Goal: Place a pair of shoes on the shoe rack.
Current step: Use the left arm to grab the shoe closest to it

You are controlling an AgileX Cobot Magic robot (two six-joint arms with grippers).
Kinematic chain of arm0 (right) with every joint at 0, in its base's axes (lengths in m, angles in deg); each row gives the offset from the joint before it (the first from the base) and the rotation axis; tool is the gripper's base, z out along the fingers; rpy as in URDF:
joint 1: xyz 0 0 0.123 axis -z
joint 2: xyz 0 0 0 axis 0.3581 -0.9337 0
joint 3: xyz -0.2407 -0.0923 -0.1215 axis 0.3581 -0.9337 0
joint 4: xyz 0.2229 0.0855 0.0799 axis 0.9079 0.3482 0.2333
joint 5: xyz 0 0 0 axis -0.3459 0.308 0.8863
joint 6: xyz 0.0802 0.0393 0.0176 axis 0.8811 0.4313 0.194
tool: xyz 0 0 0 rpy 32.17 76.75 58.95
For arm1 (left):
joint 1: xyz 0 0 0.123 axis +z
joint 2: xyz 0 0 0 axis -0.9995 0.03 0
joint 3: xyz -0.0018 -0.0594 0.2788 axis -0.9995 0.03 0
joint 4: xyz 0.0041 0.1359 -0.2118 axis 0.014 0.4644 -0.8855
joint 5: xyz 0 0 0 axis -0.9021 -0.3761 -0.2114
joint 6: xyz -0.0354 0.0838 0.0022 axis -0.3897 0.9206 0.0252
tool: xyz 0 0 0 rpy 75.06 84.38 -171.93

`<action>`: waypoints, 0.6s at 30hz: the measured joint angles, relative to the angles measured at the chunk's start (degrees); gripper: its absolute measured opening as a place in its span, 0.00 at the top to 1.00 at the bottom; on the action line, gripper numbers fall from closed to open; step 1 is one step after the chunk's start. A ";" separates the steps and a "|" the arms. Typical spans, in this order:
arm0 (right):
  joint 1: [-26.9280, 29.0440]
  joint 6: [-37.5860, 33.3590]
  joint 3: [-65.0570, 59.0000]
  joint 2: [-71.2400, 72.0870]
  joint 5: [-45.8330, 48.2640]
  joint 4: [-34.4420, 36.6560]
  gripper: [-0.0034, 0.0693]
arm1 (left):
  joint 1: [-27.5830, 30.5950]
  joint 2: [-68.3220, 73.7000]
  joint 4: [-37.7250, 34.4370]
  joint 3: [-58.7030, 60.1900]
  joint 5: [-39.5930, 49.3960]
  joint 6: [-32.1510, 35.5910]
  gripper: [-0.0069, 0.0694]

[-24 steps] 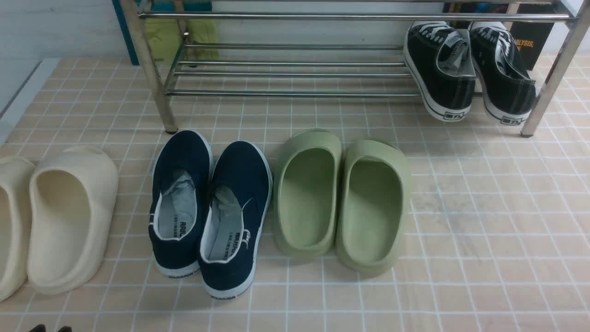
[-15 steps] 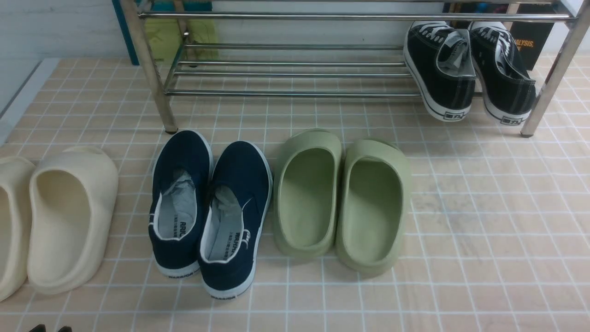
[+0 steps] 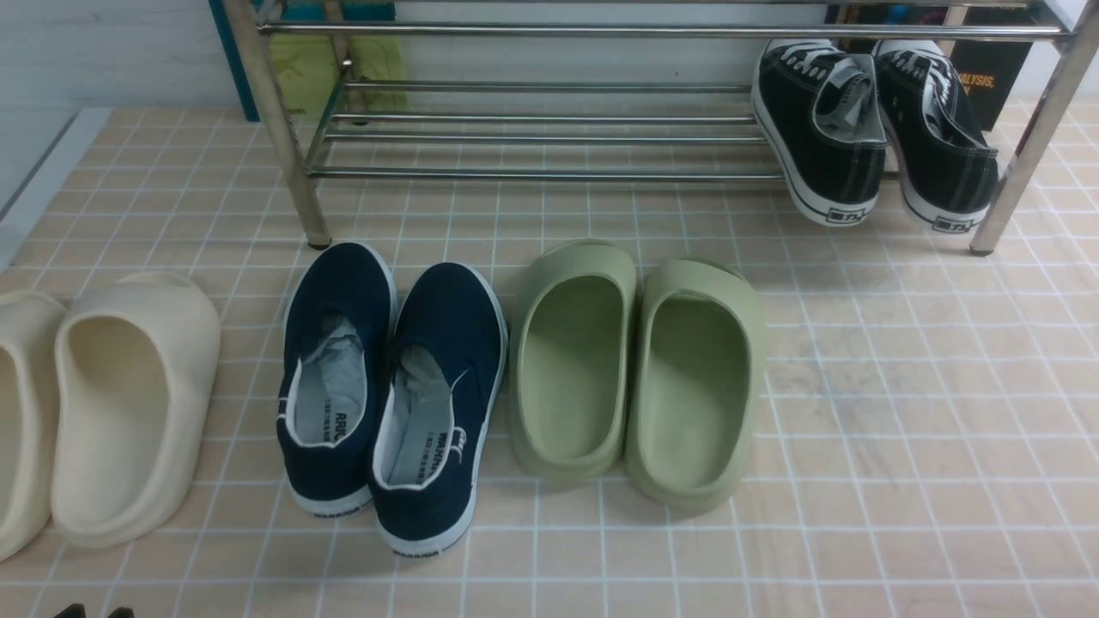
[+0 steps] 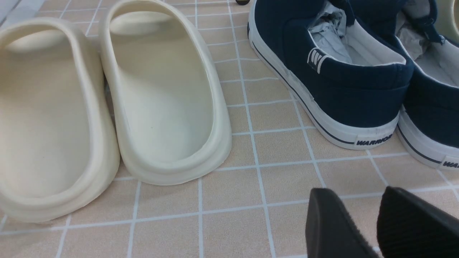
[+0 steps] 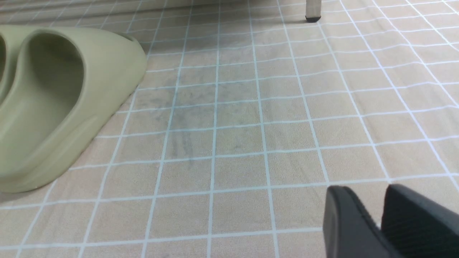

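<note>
Tiled floor [image 3: 859, 386] held the navy shoes [image 3: 446, 326] just ahead of the parted, empty left claw [image 4: 358, 195], unlifted, shoe rack [image 3: 532, 172] waiting beyond; right claw [image 5: 367, 190] parted, empty.

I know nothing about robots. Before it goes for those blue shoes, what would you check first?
1. Navy shoes side by side on the floor, heels toward the robot: ok.
2. Free bars on the rack to the left of the black sneakers: ok.
3. Left gripper empty, jaws apart: ok.
4. Right gripper empty: ok. How wide its jaws stand: part open.
5. Room around the navy shoes: the green slides sit close against their right side, so it is probably tight there: not ok.
</note>
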State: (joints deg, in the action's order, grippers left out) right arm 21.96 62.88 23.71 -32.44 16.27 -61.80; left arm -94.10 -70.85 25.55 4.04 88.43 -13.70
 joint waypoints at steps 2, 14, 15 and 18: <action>0.00 0.00 0.00 0.00 0.00 0.00 0.71 | 0.00 0.00 0.00 0.00 0.00 0.00 0.60; 0.00 0.00 0.00 0.00 0.00 0.00 0.69 | 0.00 0.00 0.00 0.00 0.00 0.00 0.60; 0.00 0.00 0.00 0.00 0.00 0.00 0.69 | 0.00 0.00 0.00 0.00 0.00 0.00 0.60; 0.00 0.00 0.00 0.00 0.00 0.00 0.68 | 0.00 0.00 0.16 0.00 -0.51 0.00 0.60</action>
State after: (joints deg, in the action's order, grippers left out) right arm 21.96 62.88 23.71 -32.44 16.27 -61.80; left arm -94.10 -70.85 25.71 4.04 87.92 -13.70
